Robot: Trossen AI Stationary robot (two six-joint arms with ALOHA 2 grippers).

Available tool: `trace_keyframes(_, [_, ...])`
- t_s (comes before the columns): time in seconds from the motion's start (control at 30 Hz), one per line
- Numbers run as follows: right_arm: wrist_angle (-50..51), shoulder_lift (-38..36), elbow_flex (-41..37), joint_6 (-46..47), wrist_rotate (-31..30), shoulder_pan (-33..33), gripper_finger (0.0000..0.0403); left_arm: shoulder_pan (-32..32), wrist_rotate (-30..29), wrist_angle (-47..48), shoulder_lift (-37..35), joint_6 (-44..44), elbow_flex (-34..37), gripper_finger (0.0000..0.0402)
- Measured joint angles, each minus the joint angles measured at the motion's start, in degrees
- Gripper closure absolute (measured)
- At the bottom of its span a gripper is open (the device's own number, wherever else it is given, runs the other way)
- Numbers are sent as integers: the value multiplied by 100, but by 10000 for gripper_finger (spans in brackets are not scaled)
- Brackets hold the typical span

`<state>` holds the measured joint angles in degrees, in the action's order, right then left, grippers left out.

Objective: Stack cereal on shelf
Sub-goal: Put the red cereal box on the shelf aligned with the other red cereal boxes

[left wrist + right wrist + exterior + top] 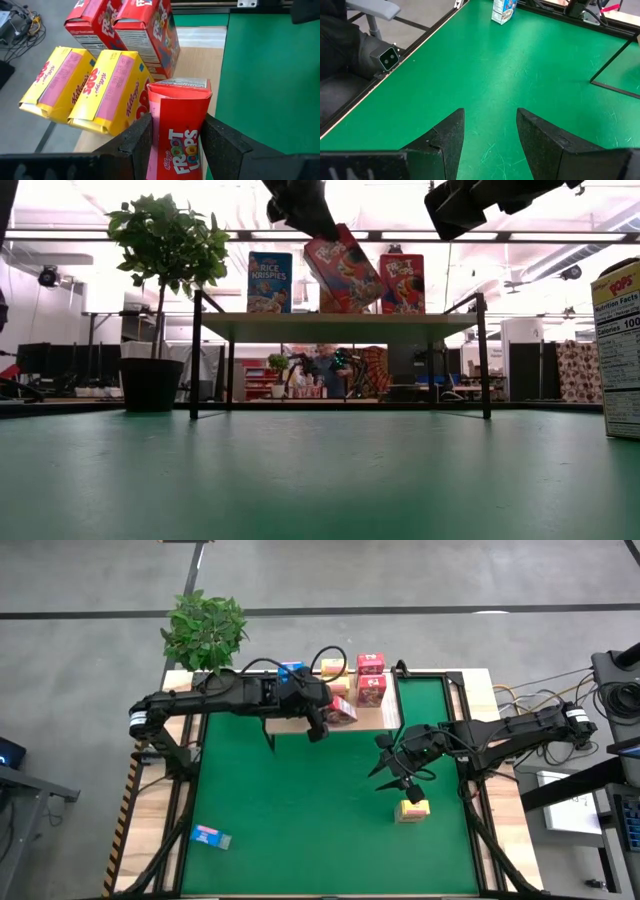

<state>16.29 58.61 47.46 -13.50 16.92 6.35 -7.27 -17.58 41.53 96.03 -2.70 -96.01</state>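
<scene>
My left gripper (332, 716) is shut on a red Froot Loops box (177, 135) over the light-wood shelf (340, 326) at the far edge. On the shelf stand a blue box (269, 282), two yellow boxes (112, 90) and two red boxes (145, 30). My right gripper (395, 775) is open and empty above the green mat, just far of a yellow box (412, 808) that stands on the mat. A blue box (210, 836) lies on the mat at the near left. My left gripper pinches the red box by its broad front and back between its two fingers (135, 140), the narrow top end facing the wrist camera. The box is tilted in the low view (345, 270), its lower end close over the shelf board; whether it touches the board I cannot tell.
A potted plant (205, 630) stands at the shelf's far left. The shelf's black legs (195, 355) stand on the mat. The mat's middle (300, 790) is bare. Cables and gear lie beyond the table's right edge.
</scene>
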Motion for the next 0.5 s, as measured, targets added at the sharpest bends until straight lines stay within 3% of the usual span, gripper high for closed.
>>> trace_keyframes(0.5, [-4,0,0,-4,1,0,234,-8,9,-183,2,16,0,207])
